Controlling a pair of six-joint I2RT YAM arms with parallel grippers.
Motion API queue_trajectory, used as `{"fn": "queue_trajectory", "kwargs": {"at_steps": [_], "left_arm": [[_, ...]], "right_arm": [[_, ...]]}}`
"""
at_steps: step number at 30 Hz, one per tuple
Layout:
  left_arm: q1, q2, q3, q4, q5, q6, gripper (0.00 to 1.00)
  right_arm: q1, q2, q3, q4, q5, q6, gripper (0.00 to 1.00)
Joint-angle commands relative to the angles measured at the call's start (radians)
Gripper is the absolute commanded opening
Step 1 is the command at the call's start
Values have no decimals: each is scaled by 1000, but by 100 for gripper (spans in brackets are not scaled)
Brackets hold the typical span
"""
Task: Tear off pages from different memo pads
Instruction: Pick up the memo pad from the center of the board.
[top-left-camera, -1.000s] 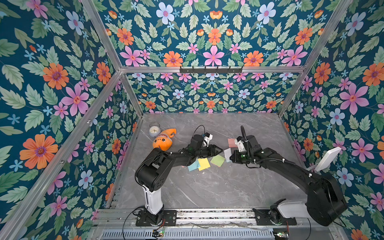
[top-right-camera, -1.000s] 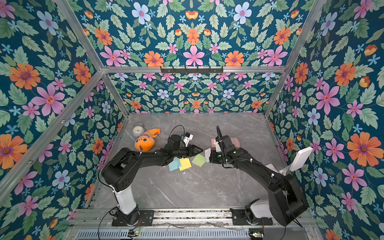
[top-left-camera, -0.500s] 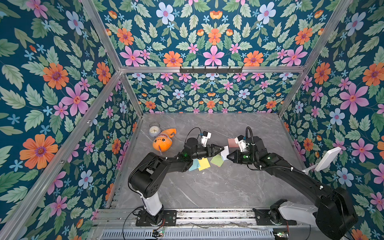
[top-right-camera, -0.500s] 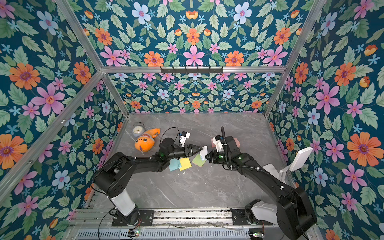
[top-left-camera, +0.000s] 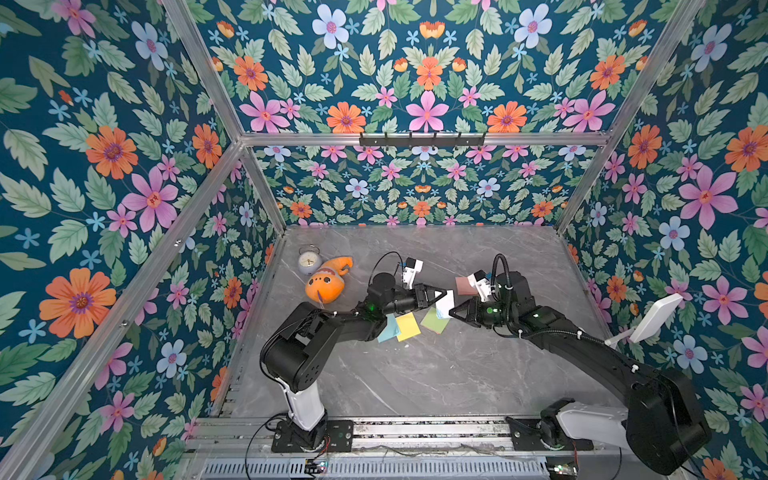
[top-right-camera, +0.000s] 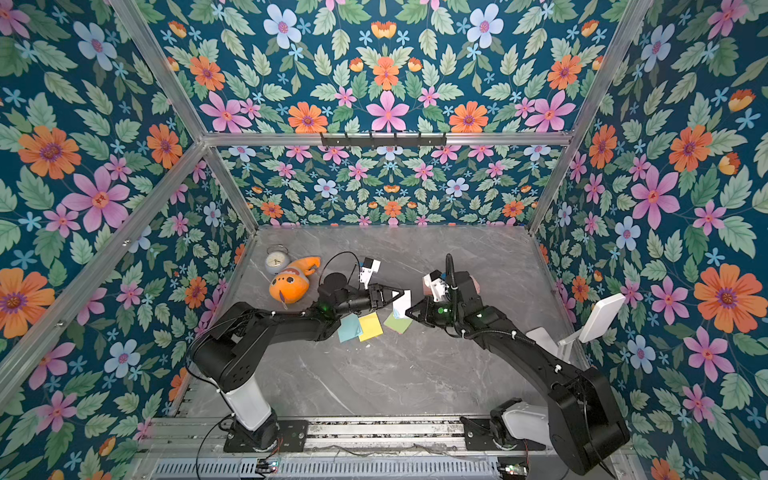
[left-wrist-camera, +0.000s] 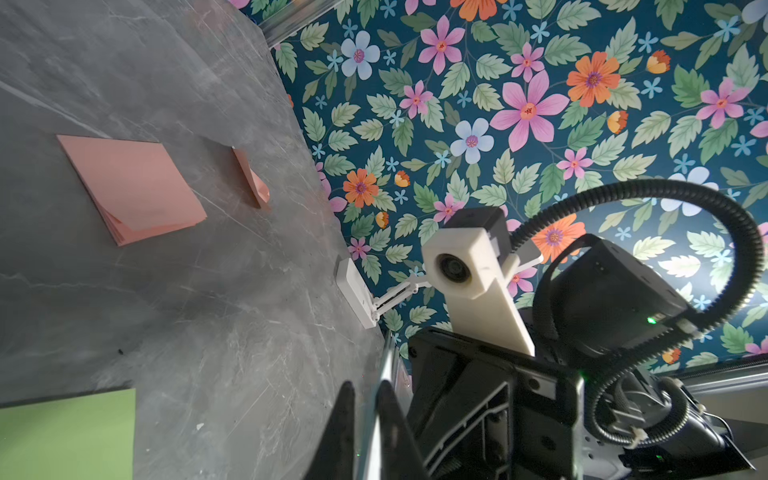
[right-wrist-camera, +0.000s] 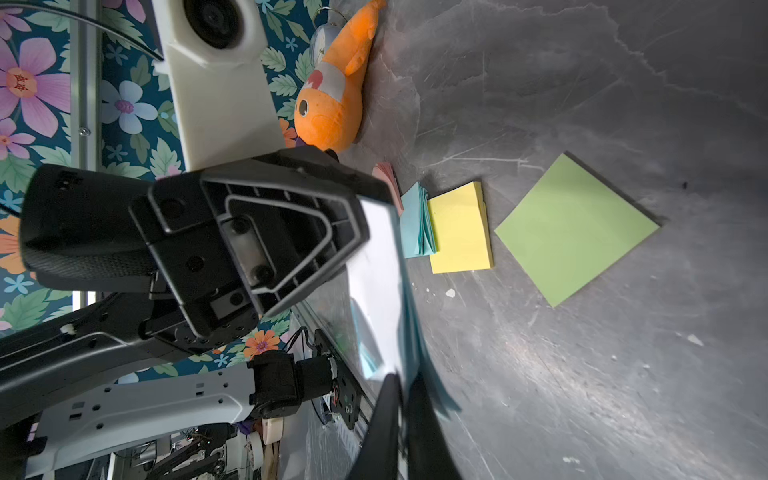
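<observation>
Now that my left fingers (top-left-camera: 437, 296) have snapped closed on the top page (right-wrist-camera: 376, 266), right fingers (top-left-camera: 455, 312) pinching the blue pad (right-wrist-camera: 417, 340), the tear looks ready.

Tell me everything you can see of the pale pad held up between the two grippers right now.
The light blue pad is a small square stack of thin paper; its near face looks almost white, with blue sheets fanning loose in the right wrist view. It hangs on edge, off the table, pinched at opposite edges by the left gripper and right gripper.
</observation>
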Motion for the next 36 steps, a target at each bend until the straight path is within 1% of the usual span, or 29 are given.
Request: {"fn": "queue_trajectory", "kwargs": {"at_steps": [1, 2, 4, 6, 8, 10, 12, 15, 17, 19, 21, 27, 31, 36], "left_arm": [[15, -4, 21, -61, 4, -25, 0], [21, -7, 33, -113, -4, -22, 0], [31, -20, 74, -284, -35, 9, 0], [33, -31, 143, -511, -72, 88, 0], [35, -24, 224, -743, -113, 156, 0], [38, 4, 321, -952, -140, 222, 0], [44, 27, 369, -1042, -134, 236, 0], [47, 53, 404, -1084, -93, 230, 0], [47, 61, 410, -1088, -66, 211, 0], [46, 64, 409, -1080, -42, 192, 0], [47, 66, 408, -1079, -30, 178, 0], [46, 66, 388, -1025, 9, 112, 0], [47, 72, 376, -984, 35, 73, 0], [56, 77, 370, -991, 36, 76, 0]], "right_arm": [[-2, -6, -2, 7, 6, -3, 23], [-2, -8, -4, -4, 16, -13, 27], [0, -15, -8, -41, 59, -53, 34], [7, -23, -9, -79, 122, -96, 36], [49, -33, 4, -132, 236, -171, 41], [149, -38, 36, -199, 444, -296, 45], [251, -24, 55, -214, 648, -424, 47], [381, 28, 87, -203, 928, -594, 50], [440, 65, 103, -173, 1064, -690, 51], [480, 102, 124, -141, 1146, -778, 52], [498, 136, 140, -111, 1181, -836, 52], [513, 241, 201, -77, 1161, -915, 54], [518, 302, 226, -57, 1144, -934, 54], [531, 292, 213, -48, 1104, -920, 54]]}}
